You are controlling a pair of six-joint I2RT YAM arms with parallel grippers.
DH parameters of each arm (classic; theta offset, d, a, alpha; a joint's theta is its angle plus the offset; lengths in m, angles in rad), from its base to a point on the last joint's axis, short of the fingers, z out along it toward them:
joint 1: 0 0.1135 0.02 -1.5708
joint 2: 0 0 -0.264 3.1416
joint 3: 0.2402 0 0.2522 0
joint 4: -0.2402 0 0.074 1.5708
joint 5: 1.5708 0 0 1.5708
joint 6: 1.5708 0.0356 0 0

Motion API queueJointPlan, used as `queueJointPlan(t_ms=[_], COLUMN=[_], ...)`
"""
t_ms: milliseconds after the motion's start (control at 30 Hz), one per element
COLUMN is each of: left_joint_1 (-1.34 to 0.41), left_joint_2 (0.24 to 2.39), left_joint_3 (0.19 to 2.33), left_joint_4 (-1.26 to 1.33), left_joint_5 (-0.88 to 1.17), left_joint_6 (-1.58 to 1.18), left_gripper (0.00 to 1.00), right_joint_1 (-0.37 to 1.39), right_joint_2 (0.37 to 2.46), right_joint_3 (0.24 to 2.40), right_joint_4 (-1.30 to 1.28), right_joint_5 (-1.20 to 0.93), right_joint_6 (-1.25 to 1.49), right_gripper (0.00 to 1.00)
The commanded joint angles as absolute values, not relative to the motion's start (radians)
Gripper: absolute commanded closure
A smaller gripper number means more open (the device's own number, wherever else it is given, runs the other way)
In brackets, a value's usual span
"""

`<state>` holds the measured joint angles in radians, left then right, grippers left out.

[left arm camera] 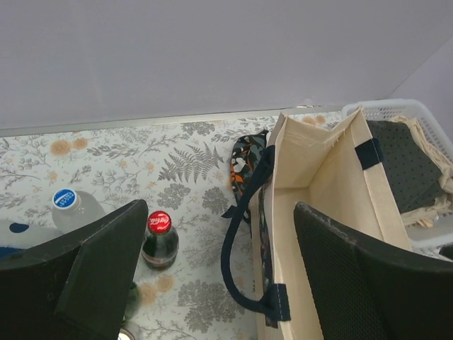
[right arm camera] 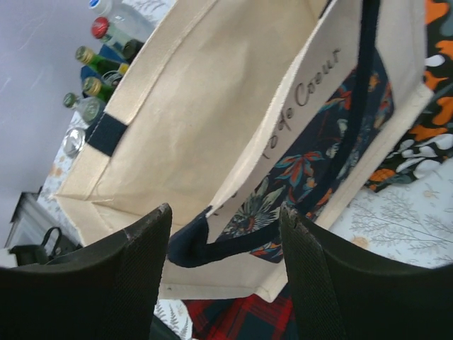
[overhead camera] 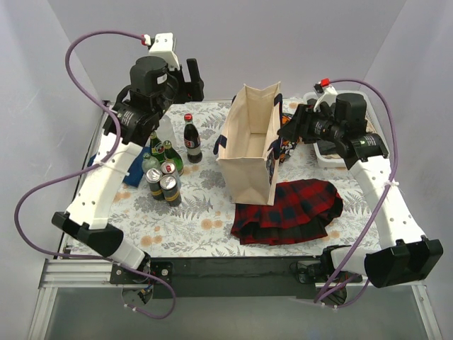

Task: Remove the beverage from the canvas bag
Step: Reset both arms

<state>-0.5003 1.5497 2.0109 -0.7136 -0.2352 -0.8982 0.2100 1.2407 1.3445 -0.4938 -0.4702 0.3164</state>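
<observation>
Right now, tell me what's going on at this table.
Two robot arms flank a canvas bag standing upright mid-table. The right gripper is open at the bag's right side, by its dark strap. The left gripper is open left of the bag, near the bottles and cans grouped there. Neither holds anything. No drink shows inside the bag from these views.

Pale grey walls (overhead camera: 233,42) enclose a fern-print tabletop (overhead camera: 202,216)

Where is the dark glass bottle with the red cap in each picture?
Top view: dark glass red-capped bottle, left of centre.
Left wrist: bottle, lower left.
Right wrist: bottle, top-left corner, only its top showing.
Shared landmark: tall cream canvas bag with navy handles.
</observation>
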Motion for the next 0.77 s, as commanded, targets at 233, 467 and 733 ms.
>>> queueJointPlan(t_ms=[233,467,733], left_joint_1=[-0.5,-0.5,-0.449], left_joint_2=[1.477,1.514,1.618], left_joint_3=[1.989,2.046,2.161], left_joint_4=[-0.751,-0.776,-0.909], left_joint_5=[-0.224,-0.232,-0.261], left_joint_6=[-0.844,-0.856,-0.93], left_gripper=[0.17,0.17,0.16], right_joint_1=[0.21,0.21,0.204], right_joint_2=[1.169,1.146,1.186], right_joint_3=[1.408,1.367,1.333], right_joint_4=[-0.583,-0.583,-0.581], right_joint_5=[-0.019,0.19,0.304], right_joint_6=[0.149,0.089,0.025], right_gripper=[0.22,0.16,0.1])
